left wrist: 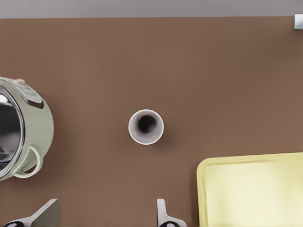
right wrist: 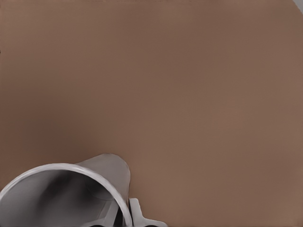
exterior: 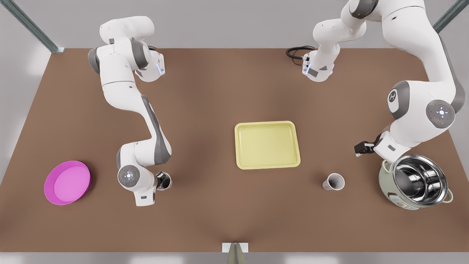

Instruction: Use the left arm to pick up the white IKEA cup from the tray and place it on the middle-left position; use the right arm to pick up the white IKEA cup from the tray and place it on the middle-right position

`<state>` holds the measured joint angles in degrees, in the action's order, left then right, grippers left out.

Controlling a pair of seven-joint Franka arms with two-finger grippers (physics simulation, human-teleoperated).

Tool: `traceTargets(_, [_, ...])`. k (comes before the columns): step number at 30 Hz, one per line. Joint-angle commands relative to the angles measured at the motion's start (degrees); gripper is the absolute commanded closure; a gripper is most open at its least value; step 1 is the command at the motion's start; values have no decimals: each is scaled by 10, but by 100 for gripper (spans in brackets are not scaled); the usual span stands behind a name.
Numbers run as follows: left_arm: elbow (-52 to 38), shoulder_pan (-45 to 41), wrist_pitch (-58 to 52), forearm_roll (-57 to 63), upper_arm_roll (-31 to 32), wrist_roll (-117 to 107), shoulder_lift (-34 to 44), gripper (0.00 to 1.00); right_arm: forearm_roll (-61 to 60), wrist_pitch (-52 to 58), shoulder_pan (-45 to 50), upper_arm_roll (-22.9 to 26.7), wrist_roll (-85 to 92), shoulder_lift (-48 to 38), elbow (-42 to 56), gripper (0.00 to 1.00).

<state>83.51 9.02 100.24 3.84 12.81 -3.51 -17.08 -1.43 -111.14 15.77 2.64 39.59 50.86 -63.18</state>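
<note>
One white cup (exterior: 334, 182) stands upright on the table to the front view's right of the pale-yellow tray (exterior: 266, 145), which holds nothing. In the left wrist view the same cup (left wrist: 146, 126) is seen from above, with the tray (left wrist: 251, 189) beside it. My left gripper (exterior: 361, 148) hangs near the pot, apart from that cup; the left gripper (left wrist: 105, 215) is open and holds nothing. A second white cup (exterior: 165, 180) is at the front view's left of the tray, and my right gripper (exterior: 161, 182) is shut on it. The held cup's wall sits between the two fingers, one inside the cup and one outside.
A steel pot in a pale-green cooker body (exterior: 417, 181) stands at the front view's right, close under the left arm; the cooker (left wrist: 23, 132) also appears in the left wrist view. A round magenta plate (exterior: 67, 182) lies at the far left. A black cable (exterior: 296, 51) lies at the back.
</note>
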Motion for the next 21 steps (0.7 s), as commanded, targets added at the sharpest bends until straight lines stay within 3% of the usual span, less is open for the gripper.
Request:
traceTargets(1, [0,0,1,1,0,2,0,0,12,-39,1,-1,61,0,0,100])
traceTargets(11, [0,0,1,1,0,2,-1,0,21,-75,3,-1,62,25,-4,98])
traceTargets(13, [0,0,1,2,0,1,-1,0,21,-75,2,-1,64,25,-3,94])
traceTargets(15, [0,0,1,2,-1,1,-1,0,20,-75,3,-1,59,25,-3,73])
traceTargets(17, [-1,0,1,2,-1,1,-1,0,20,-75,2,-1,53,24,-3,62])
traceTargets(21, [0,1,1,-5,-2,4,-2,0,20,-75,2,-1,52,24,-3,58])
